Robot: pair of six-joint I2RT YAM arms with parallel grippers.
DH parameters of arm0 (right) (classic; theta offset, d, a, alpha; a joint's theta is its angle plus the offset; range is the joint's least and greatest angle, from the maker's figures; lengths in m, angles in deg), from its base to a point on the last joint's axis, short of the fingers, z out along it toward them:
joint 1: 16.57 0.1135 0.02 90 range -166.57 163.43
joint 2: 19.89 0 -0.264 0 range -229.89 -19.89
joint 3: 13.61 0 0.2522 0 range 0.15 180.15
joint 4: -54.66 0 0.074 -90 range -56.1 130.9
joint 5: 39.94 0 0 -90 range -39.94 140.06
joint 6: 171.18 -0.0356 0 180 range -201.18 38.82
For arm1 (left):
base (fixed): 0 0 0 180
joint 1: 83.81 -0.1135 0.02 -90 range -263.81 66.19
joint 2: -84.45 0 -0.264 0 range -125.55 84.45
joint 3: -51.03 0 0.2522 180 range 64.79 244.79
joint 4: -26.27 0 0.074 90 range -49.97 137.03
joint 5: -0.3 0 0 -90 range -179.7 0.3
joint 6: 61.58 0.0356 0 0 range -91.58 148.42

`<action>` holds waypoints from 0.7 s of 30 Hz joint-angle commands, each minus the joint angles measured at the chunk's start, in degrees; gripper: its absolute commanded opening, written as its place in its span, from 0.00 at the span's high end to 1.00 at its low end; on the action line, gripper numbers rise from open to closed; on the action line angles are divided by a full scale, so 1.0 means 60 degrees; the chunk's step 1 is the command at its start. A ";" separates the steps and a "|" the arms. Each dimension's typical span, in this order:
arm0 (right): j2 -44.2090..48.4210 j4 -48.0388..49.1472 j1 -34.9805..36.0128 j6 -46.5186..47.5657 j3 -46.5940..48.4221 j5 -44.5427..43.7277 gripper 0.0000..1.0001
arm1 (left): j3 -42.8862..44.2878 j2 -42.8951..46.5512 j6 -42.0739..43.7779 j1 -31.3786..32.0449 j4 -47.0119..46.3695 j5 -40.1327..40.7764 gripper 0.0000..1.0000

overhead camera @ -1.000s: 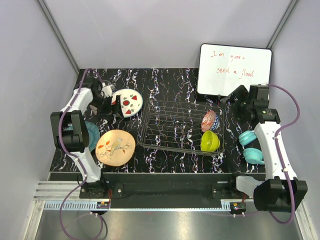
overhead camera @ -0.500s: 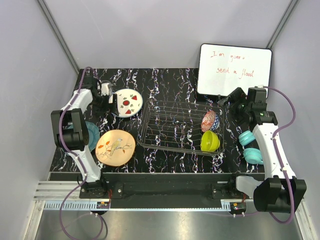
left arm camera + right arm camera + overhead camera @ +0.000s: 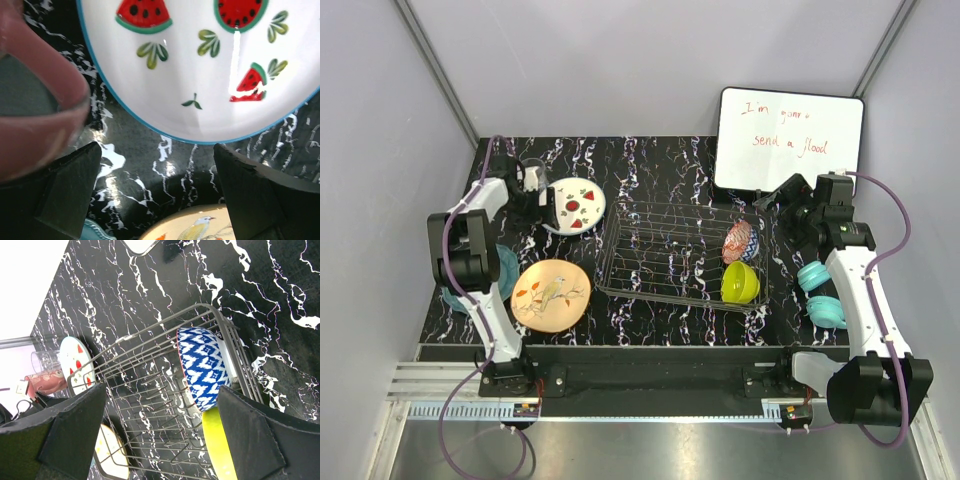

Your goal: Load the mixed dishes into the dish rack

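**Black marbled desk, two bowls racked, plates outside**

Black white-veined desk (image 3: 650, 165) carries everything. At its near left lies the peach bird-pattern plate (image 3: 551, 294), flat, with the teal plate (image 3: 506, 268) just beside it, half hidden by the left arm (image 3: 468, 262). At the near right sit two small teal curved objects (image 3: 820, 292).

In the middle stands the dish rack (image 3: 650, 250). At its right end the lime-green bowl (image 3: 740, 283) sits nearest, and just behind it the red-white patterned bowl (image 3: 738, 241) is tipped on edge. The right jaws hang spread wide above that end, gripping nothing.

Left of the rack, outside it, the white plate with red watermelon marks (image 3: 574, 205) lies flat. The left jaws are low beside it, wide apart and empty. The pink mug (image 3: 35, 100) and clear glass (image 3: 44, 359) stand just beyond. A whiteboard (image 3: 790, 140) leans at the far right.
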 commanded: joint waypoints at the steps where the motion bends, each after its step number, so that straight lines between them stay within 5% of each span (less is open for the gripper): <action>1: 0.0033 0.0440 -0.0023 0.0179 -0.0001 0.0245 0.00 | -0.0557 0.1135 -0.0565 -0.0008 -0.0065 -0.1153 0.01; 6: -0.0128 0.0616 -0.0023 0.0208 -0.0059 0.0465 0.00 | -0.1070 0.1794 -0.1575 0.0036 -0.0459 -0.1303 0.01; 21: -0.0787 0.1788 -0.0008 0.0077 0.0775 0.1168 0.00 | -0.2405 0.2148 -0.3291 0.0564 -0.3139 0.1129 0.01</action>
